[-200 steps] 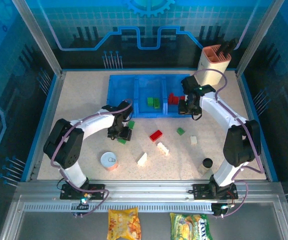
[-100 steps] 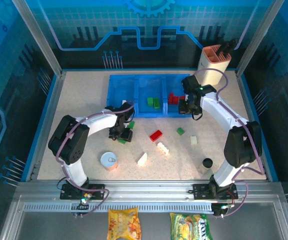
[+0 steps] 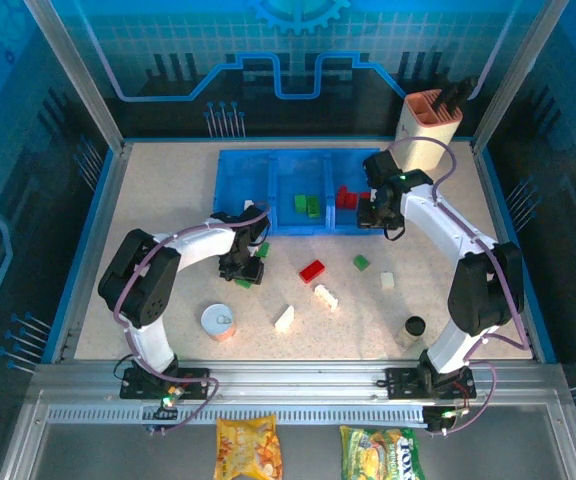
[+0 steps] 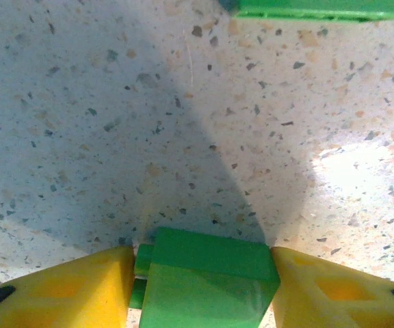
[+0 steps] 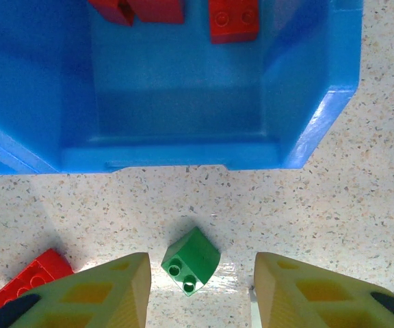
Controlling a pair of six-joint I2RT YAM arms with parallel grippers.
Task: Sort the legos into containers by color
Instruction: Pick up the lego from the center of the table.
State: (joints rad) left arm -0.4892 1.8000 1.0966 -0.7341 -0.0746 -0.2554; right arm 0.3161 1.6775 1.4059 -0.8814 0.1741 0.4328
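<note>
Just before the tray's (image 5: 183,154) near-left corner, left end effector (image 4: 204,273) is clamped on a green lego (image 4: 207,290); right end effector (image 5: 200,266) hovers above the tray's near wall, fingers (image 5: 108,290) apart.

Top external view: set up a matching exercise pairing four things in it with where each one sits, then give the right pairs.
Things
1. tin can
2. knife block
3. black-capped bottle
4. loose red lego

Places
A. far right corner, beyond the tray
B. middle of the table, just in front of the tray
C. near edge, left side
D. near edge, right side

Pairs: 1-C, 2-A, 3-D, 4-B
</note>
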